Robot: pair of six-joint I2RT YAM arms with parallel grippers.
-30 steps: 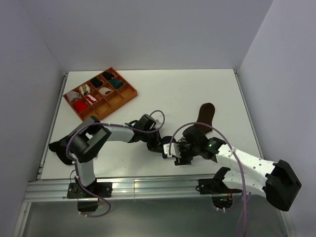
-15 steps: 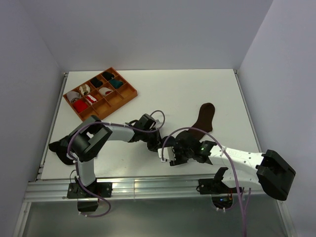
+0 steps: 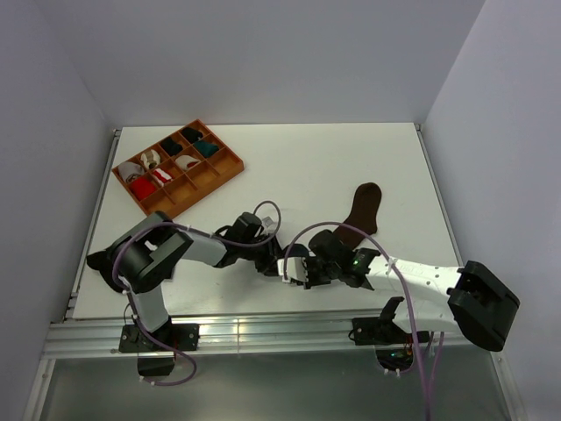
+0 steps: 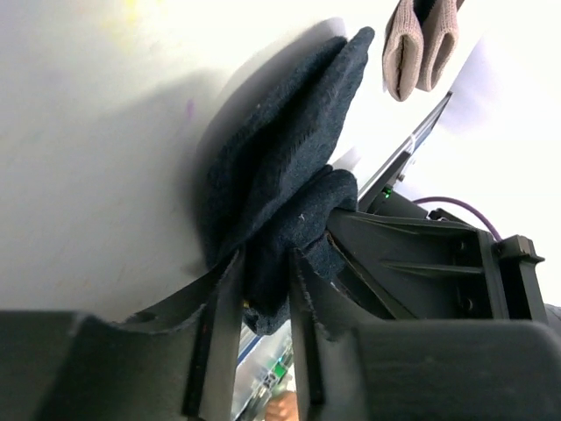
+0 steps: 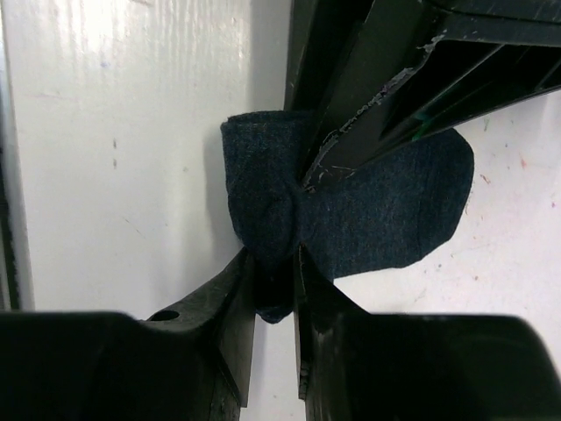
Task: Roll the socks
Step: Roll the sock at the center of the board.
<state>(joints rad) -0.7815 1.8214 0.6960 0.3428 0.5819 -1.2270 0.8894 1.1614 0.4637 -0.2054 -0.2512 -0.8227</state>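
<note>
I am pinching the navy sock [image 4: 272, 175] with my right gripper while my left gripper opens. My left gripper [image 4: 265, 263] is opening around a thick fold of it, with dark cloth filling the slim gap between the two fingers. My right gripper [image 5: 273, 263] is squeezing the same sock from the opposite side, its fingers drawn close around a bunched, knot-like wad of the fabric.

In my left wrist view, the navy sock is fanning out from my fingers across the white table [image 3: 316, 167] as a crumpled, pleated sheet. The black body of my right gripper is pressing against the sock's right side. In my right wrist view, a rounded flap of the navy sock is lying flat on the table to the right of the wad. My left fingers are reaching into the sock from the far side, touching the fabric just above my own grip.

In the top view, the two grippers are meeting nose to nose over the navy sock and covering most of it, so I cannot tell its outline there.

The brown sock [image 3: 361, 210] is lying beyond the navy sock and to its right, stretched out flat. Its near end is disappearing under my right arm, and its pale ribbed cuff is sitting apart from the navy cloth. The orange divided tray [image 3: 235, 163], holding small coloured bundles, is sitting well apart from the navy sock, far off to its left.
</note>
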